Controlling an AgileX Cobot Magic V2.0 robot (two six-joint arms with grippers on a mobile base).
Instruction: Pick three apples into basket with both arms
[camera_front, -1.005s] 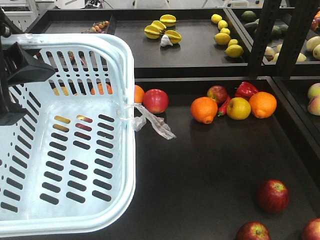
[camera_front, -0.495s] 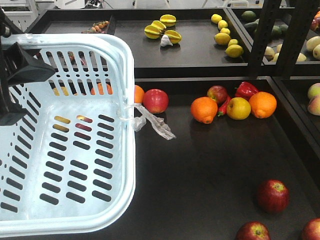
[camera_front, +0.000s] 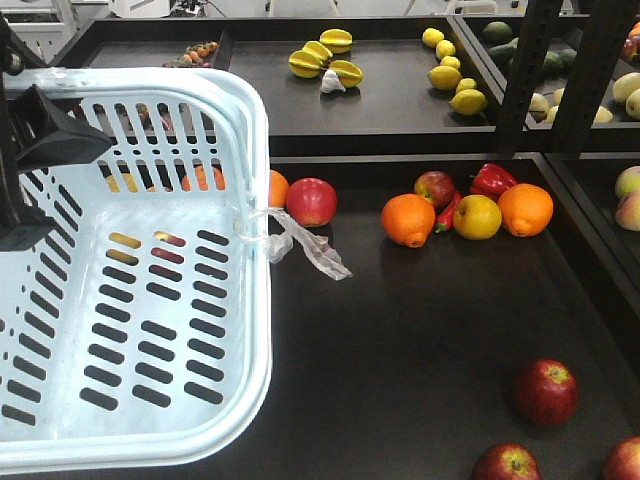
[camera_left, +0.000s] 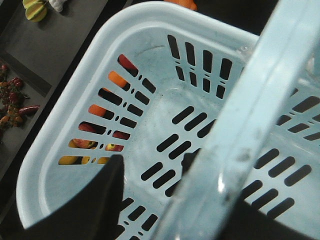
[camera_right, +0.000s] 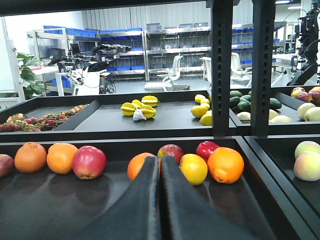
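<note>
Oranges (camera_front: 408, 220) flank yellow apple (camera_front: 477, 217), red pepper (camera_front: 492, 180) behind; starfruit (camera_front: 325, 58), lemons (camera_front: 450, 72) on rear tray (camera_front: 380, 100).

Bright, even overhead light — glare whitens the basket (camera_front: 262, 200) rim, wrist views blur close up.

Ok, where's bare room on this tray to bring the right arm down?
The widest bare patch is tray floor between the basket's right rim, the plastic scrap and the three apples in the near right corner. The basket's own floor is bare too. It's crowded along the back: oranges, pepper and yellow apple bunch together.
</note>
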